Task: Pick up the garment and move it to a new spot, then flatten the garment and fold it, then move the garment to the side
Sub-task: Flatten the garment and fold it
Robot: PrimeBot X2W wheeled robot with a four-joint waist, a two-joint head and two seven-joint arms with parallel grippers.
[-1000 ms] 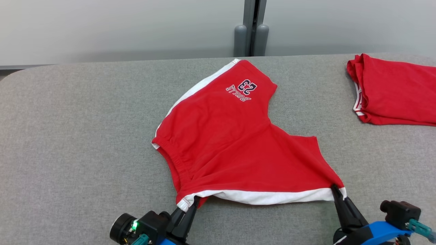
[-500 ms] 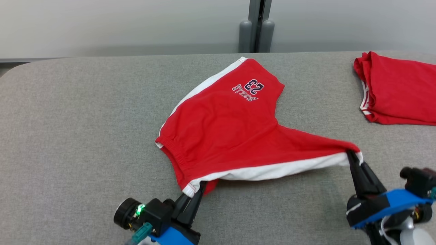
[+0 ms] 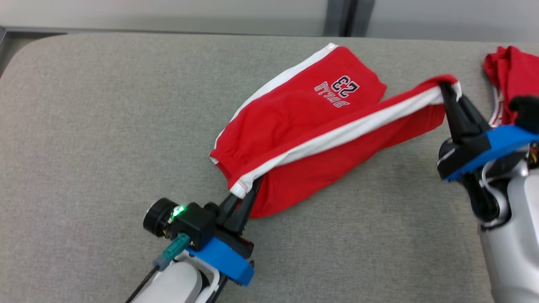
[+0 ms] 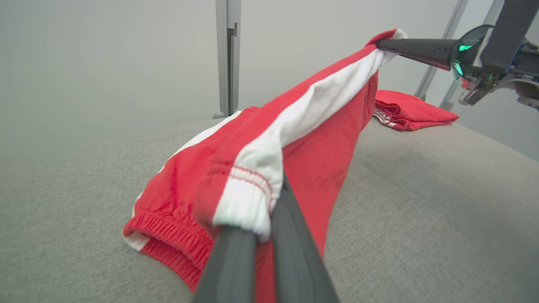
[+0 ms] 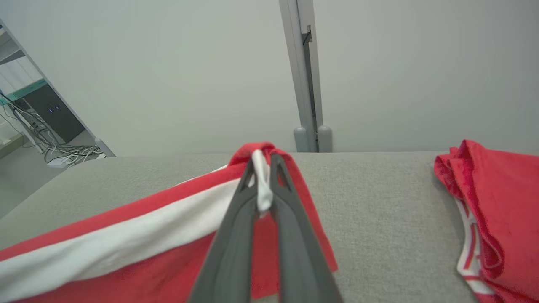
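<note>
Garment (image 3: 294, 126): red shorts, centre to upper right of the head frame; the far half lies flat on the grey counter (image 3: 105, 126), the white-striped edge is lifted off it.
Left fingers (image 3: 241, 209): closed, pinching the stripe's waistband end, lower centre.
Right fingers (image 3: 459, 111): closed, pinching the stripe's hem end, upper right.
Step, as judged: folding the near half over the far half.
Doing it well: move both corners together with the stripe taut, and land it along the far white stripe, clear of the folded red clothing (image 3: 501, 69) at the right edge.

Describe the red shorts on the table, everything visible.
Red shorts, soft knit by the look, white side stripes, elastic waistband, "23" and lettering on one leg. Half lifted: left fingers pinch one stripe's waistband end, right fingers its hem end, the stripe taut between them. The printed leg lies on the grey table.
</note>
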